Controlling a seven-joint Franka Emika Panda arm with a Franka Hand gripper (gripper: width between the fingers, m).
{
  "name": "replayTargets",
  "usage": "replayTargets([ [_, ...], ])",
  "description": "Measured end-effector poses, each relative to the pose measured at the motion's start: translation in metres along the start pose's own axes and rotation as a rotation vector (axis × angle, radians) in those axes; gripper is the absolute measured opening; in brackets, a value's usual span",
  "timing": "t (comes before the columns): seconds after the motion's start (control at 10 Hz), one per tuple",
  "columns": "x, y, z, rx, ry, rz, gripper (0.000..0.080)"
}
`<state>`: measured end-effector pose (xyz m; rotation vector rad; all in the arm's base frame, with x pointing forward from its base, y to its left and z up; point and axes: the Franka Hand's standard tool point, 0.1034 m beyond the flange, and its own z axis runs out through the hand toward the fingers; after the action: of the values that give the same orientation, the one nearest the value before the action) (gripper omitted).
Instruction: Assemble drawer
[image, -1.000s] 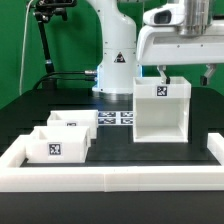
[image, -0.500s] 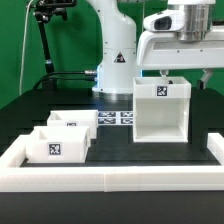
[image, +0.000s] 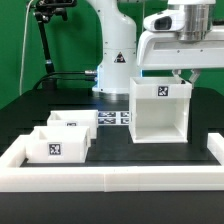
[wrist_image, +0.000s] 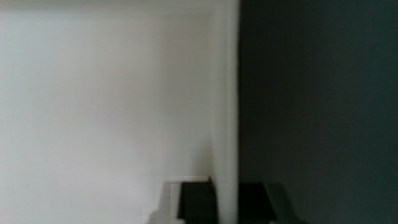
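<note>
The tall white drawer housing stands right of centre on the black table, its open side toward the camera and a tag on its top front. Two small open-topped white trays sit side by side at the exterior view's left. My gripper is at the housing's top right corner. In the wrist view my gripper has its two dark fingers on either side of a thin white wall edge of the housing, pressed against it. The housing's white face fills half that view.
A low white border wall runs along the front and sides of the table. The marker board lies flat between the trays and the housing. The arm's white base stands behind, with a black tripod at the back left.
My hand has moved down a little and settled onto the housing's top right edge. The housing has turned slightly. The trays have not moved.
</note>
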<state>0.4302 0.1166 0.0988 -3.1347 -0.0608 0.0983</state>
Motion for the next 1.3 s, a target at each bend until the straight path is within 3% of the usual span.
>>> replayTargets([
  [0.6,0.0,0.001,0.0,0.0,0.0,-0.004,0.0038],
  [0.7,0.008,0.005,-0.002,0.002,0.007,-0.032,0.0038],
  [1.3,0.101,0.028,-0.008,0.022,0.061,-0.028,0.0038],
])
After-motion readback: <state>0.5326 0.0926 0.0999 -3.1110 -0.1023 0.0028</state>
